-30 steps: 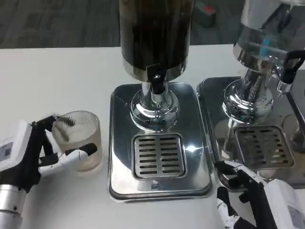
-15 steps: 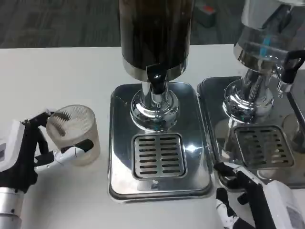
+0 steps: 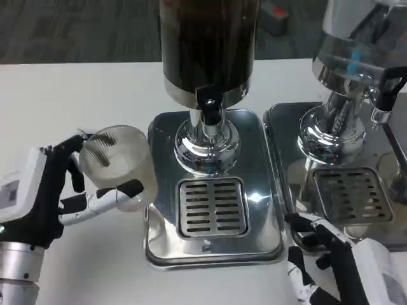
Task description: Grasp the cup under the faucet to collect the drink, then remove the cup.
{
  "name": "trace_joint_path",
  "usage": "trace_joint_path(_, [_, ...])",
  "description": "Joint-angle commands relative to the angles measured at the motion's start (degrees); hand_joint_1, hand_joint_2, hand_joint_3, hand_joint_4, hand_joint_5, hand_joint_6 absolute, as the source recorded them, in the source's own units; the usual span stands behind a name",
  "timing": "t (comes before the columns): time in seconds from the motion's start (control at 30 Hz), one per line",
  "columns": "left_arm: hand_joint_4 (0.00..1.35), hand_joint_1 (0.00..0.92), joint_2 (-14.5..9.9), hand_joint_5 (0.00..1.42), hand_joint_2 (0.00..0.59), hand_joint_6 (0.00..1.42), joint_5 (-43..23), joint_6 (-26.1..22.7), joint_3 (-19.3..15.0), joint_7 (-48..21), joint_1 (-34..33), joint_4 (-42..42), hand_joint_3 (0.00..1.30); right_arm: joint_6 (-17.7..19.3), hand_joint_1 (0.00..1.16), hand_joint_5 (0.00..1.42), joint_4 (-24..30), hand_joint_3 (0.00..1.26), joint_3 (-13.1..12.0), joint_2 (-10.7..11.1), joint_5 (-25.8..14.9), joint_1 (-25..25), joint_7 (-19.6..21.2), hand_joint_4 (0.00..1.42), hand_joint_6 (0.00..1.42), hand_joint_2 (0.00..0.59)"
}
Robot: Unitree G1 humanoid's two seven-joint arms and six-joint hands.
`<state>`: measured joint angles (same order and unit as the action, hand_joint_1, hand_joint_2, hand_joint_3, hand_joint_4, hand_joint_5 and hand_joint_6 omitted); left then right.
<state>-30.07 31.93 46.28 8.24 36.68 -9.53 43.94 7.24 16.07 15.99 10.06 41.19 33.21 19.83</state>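
Note:
A clear ribbed cup (image 3: 121,163) is lifted and tilted at the left edge of the steel drip tray (image 3: 261,190). My left hand (image 3: 54,197) grips it, with fingers behind it and the thumb across its front. The dark drink dispenser (image 3: 207,47) stands at the back of the tray, its black faucet (image 3: 208,108) above the slotted grate (image 3: 211,207). Nothing stands on the grate. My right hand (image 3: 337,264) rests at the bottom right by the tray's corner, fingers apart, holding nothing.
A second dispenser (image 3: 356,57) with its own steel tray and grate (image 3: 353,195) stands on the right. The white table (image 3: 76,108) extends bare to the left and behind. A dark floor lies beyond the table's far edge.
My left hand has carried the cup up and to the right, from the table to the drip tray's left edge. The right hand has barely moved.

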Motion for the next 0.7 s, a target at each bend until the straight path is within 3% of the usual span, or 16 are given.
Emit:
trace_joint_path(0.03, [0.93, 0.461, 1.34, 1.13, 0.022, 1.42, -0.40, 1.24, 0.38, -1.95, -0.97, -1.03, 0.74, 0.50, 0.75, 0.40, 0.02, 0.35, -0.37, -0.38, 0.20, 0.41, 1.32, 0.33, 0.62, 0.540])
trace_joint_path(0.43, [0.93, 0.446, 4.87, 1.12, 0.015, 1.42, 1.17, 1.19, 3.68, -5.96, -3.97, 0.73, 0.74, 0.15, 0.78, 0.39, 3.38, 0.34, -1.14, -1.62, 0.78, 2.20, 3.22, 0.32, 0.62, 0.545])
trace_joint_path(0.7, [0.93, 0.444, 6.39, 1.12, 0.013, 1.42, 1.92, 1.58, 5.20, -6.16, -5.89, 2.90, 0.74, 0.11, 0.79, 0.38, 6.70, 0.33, -1.04, -1.82, 3.73, 2.95, 3.43, 0.31, 0.60, 0.559])
